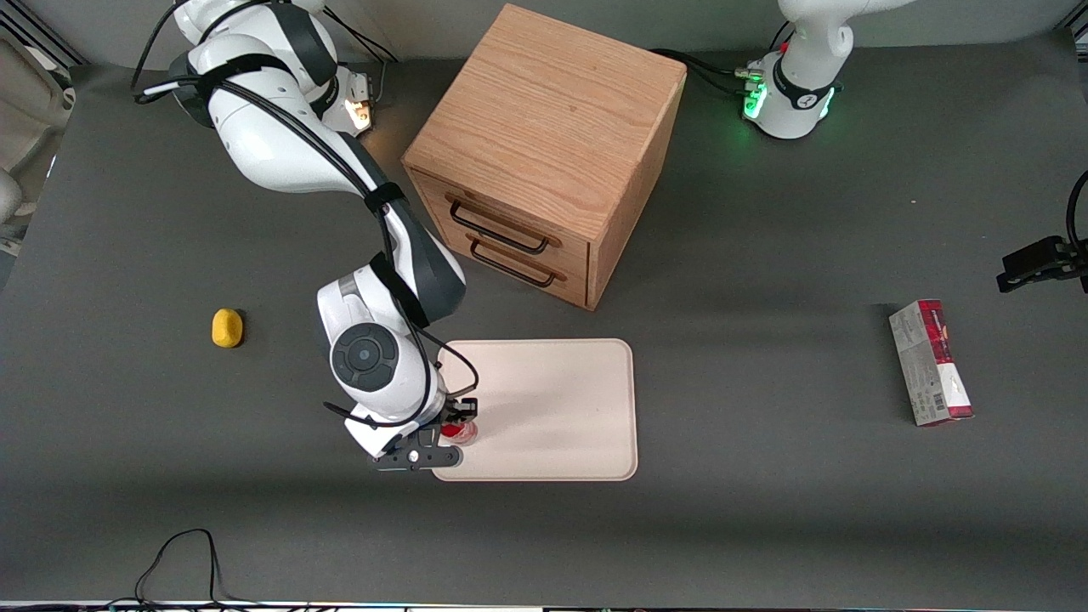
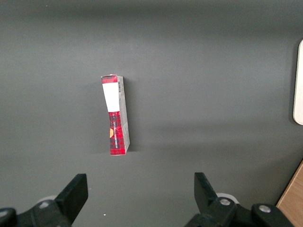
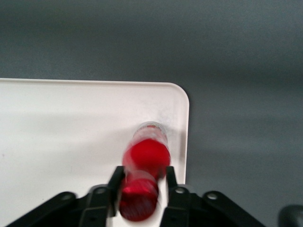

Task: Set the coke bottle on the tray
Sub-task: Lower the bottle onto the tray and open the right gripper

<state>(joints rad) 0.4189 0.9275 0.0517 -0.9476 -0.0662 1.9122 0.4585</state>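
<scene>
My black two-finger gripper [image 3: 142, 189] releasing small slim red coke bottle [image 3: 144, 165] near red cap, fingers [image 3: 115, 187] loose either side of cap. Bottle standing over corner of flat pale cream-pink tray [image 3: 71, 137], silvery base at or just above tray surface, cannot tell which. Judging bottle light, rigid, smooth-walled, tall and narrow, so tippy; opening grip is no longer keeping it plumb. Farther from front camera than tray: wooden two-drawer cabinet [image 1: 544, 157]. Toward parked arm's end: red-and-grey carton [image 1: 931, 363].

coke bottle [image 3: 144, 165] blurred, in front view mostly hidden under the gripper [image 1: 455, 422]
</scene>
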